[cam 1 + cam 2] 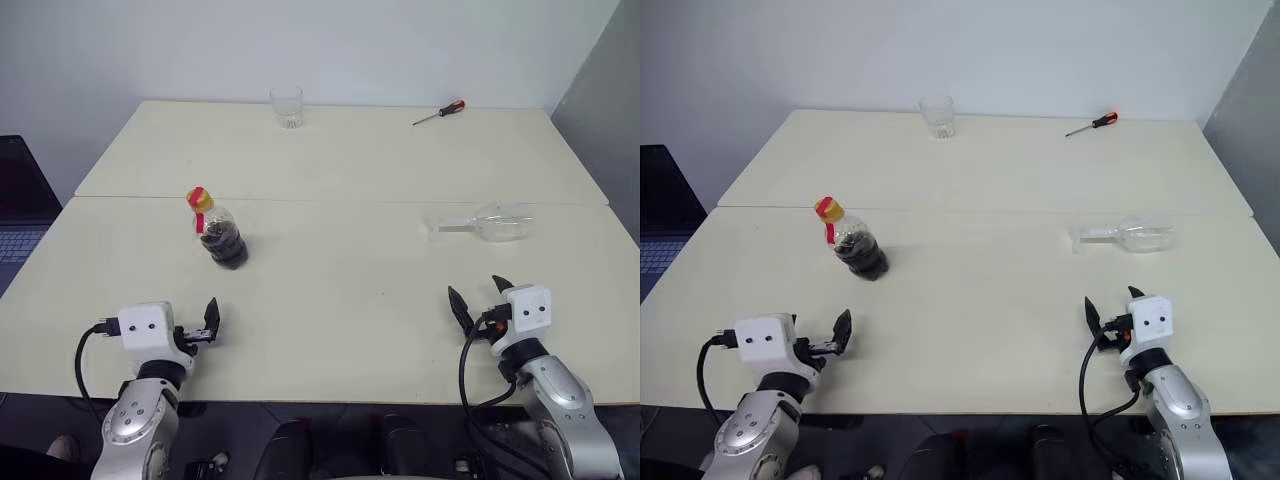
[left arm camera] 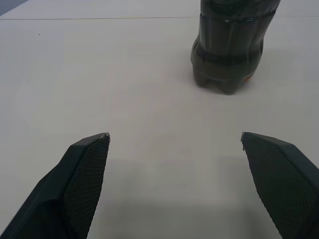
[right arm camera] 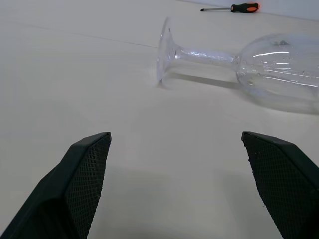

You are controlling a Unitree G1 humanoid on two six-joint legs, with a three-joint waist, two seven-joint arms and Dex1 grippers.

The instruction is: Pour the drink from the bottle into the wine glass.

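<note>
On the pale table (image 1: 350,300), the wine glass (image 1: 490,224) lies toppled on its side ahead of the right gripper (image 1: 478,297), its long axis running across the gripper's line of reach: foot toward the middle of the table, bowl toward the robot's right. The right wrist view shows the stem lying crosswise beyond the black fingers (image 3: 84,179), well apart from them. The bottle (image 1: 217,232) of dark drink (image 1: 224,243) stands upright with its yellow cap on, ahead of the left gripper (image 1: 205,322) and slightly toward the table's centre, also out of contact. Both grippers rest near the table's front edge with jaws spread wide and nothing between them. By my reading nothing has begun: the glass must be stood up before any pouring, and the right arm is plainly the nearer one for that, the left for the bottle. A clear tumbler (image 1: 287,106) and a screwdriver (image 1: 441,112) sit at the far edge, away from both.
</note>
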